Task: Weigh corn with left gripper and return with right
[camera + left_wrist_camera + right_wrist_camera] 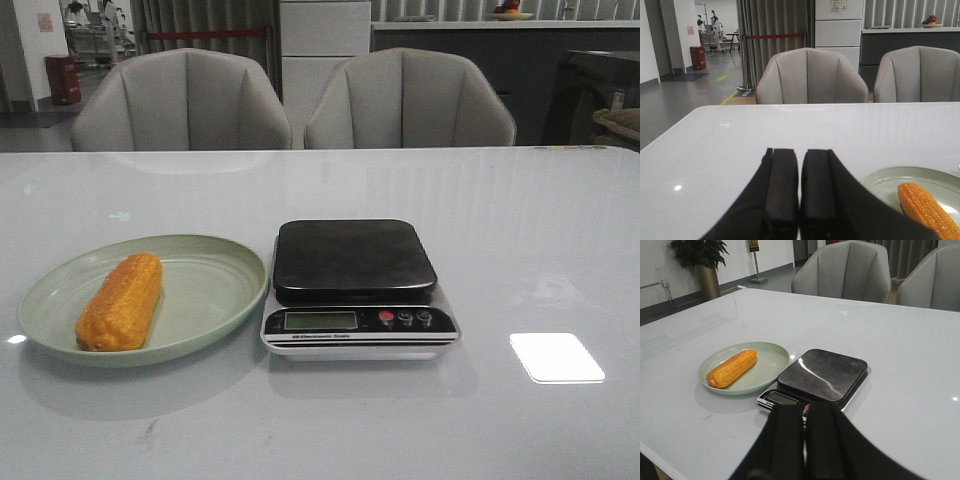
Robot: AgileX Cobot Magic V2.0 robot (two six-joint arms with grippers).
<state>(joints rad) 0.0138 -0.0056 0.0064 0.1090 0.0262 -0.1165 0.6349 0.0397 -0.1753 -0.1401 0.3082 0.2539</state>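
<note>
One glossy orange-yellow corn cob (120,301) lies lower left on a pale green round plate (215,300), beside the black scale (355,285). Both black hands, left (799,187) and right (804,440), are pressed together, empty. Likely stiff, light, slippery; grip mid-length across it.

Corn (120,301) lies in plate (215,290) at tabletop (520,230) left | scale (356,288) just right of plate | two chairs (182,100) stand behind tabletop
</note>
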